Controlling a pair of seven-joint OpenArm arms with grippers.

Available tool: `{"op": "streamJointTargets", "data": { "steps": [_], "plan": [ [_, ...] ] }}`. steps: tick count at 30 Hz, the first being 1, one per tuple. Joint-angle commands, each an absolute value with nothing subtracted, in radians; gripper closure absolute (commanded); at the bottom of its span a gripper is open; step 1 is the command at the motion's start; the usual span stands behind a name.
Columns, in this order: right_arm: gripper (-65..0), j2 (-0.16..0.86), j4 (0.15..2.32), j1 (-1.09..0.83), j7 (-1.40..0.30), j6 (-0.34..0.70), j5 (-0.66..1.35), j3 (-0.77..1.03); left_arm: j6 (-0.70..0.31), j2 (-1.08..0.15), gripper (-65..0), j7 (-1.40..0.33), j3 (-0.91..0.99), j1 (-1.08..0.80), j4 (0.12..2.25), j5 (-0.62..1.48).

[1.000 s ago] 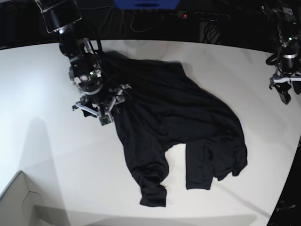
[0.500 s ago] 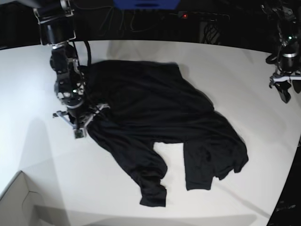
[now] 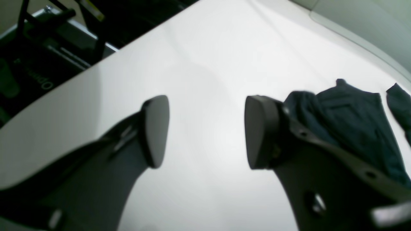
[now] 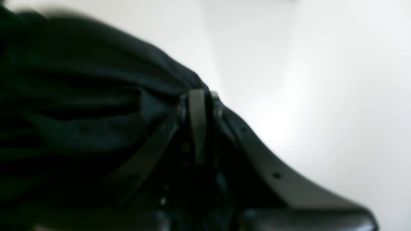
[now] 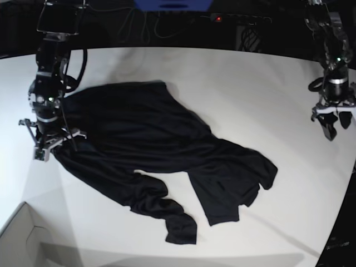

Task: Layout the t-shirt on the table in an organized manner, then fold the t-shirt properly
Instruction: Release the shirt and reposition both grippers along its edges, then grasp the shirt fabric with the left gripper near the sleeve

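The black t-shirt (image 5: 156, 144) lies crumpled and stretched across the white table (image 5: 250, 83), one sleeve bunched near the front (image 5: 181, 228). My right gripper (image 5: 53, 146) is at the shirt's left edge, shut on a pinch of its fabric. In the right wrist view the jaws (image 4: 197, 96) are pressed together with the t-shirt (image 4: 80, 106) gathered at them. My left gripper (image 5: 332, 125) hangs over bare table at the far right, well apart from the cloth. Its fingers stand open with nothing between them (image 3: 205, 128), and the t-shirt (image 3: 350, 118) shows behind the right finger.
A pale cardboard box corner (image 5: 22, 239) juts in at the front left. Dark equipment and cables (image 5: 167, 22) line the table's curved back edge. In the left wrist view a dark frame (image 3: 48, 48) stands beyond the table edge.
My right gripper moved leftward and then closed on the shirt's edge, and the shirt's body shifted left too. The left arm stayed at the right and shifted only slightly.
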State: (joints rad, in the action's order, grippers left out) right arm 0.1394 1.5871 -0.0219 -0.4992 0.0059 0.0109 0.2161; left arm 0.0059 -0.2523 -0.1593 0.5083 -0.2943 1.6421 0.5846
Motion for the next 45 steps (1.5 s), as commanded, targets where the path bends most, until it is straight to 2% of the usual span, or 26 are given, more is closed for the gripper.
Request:
{"op": "streamJointTargets", "data": {
  "steps": [1, 3, 8, 11, 19, 26, 35, 38, 45],
  "plan": [
    [0.0, 0.15, 1.607, -0.015, -0.47, 0.007, 0.013, 0.213, -0.005, -0.269, -36.2, -0.128, 0.495, -0.262, 1.659, 0.582],
    [-4.8, 0.15, 1.61, -0.028, -0.47, 0.007, 0.013, 0.213, -0.005, -0.269, -36.2, -0.128, 0.461, -0.206, 1.655, 0.582],
    [-21.9, 0.145, 1.647, -0.096, -0.47, 0.007, 0.013, 0.214, 0.002, -0.271, -36.2, -0.13, 0.331, -0.058, 1.603, 0.581],
    [-27.6, 0.142, 1.715, -0.154, -0.47, 0.007, 0.013, 0.216, 0.002, -0.271, -36.0, -0.13, 0.237, 0.053, 1.497, 0.579],
    [-28.4, 0.107, 1.86, -0.303, -0.47, 0.007, 0.013, 0.216, 0.004, -0.257, -35.8, -0.122, 0.047, 0.277, 1.165, 0.588],
    [-28.4, 0.081, 1.885, -0.386, -0.47, 0.007, 0.013, 0.214, -0.004, -0.193, -35.8, -0.122, 0.033, 0.437, 0.855, 0.582],
    [-28.4, 0.079, 1.886, -0.421, -0.47, 0.007, 0.013, 0.219, -0.004, -0.165, -35.5, -0.122, 0.031, 0.47, 0.785, 0.582],
    [-28.4, 0.079, 1.886, -0.42, -0.469, 0.007, 0.013, 0.217, -0.004, -0.165, -29.9, -0.122, 0.031, 0.467, 0.785, 0.582],
    [-28.4, 0.079, 1.886, -0.415, -0.469, 0.007, 0.013, 0.216, -0.004, -0.168, 0.0, -0.122, 0.031, 0.461, 0.785, 0.582]
  ]
}}
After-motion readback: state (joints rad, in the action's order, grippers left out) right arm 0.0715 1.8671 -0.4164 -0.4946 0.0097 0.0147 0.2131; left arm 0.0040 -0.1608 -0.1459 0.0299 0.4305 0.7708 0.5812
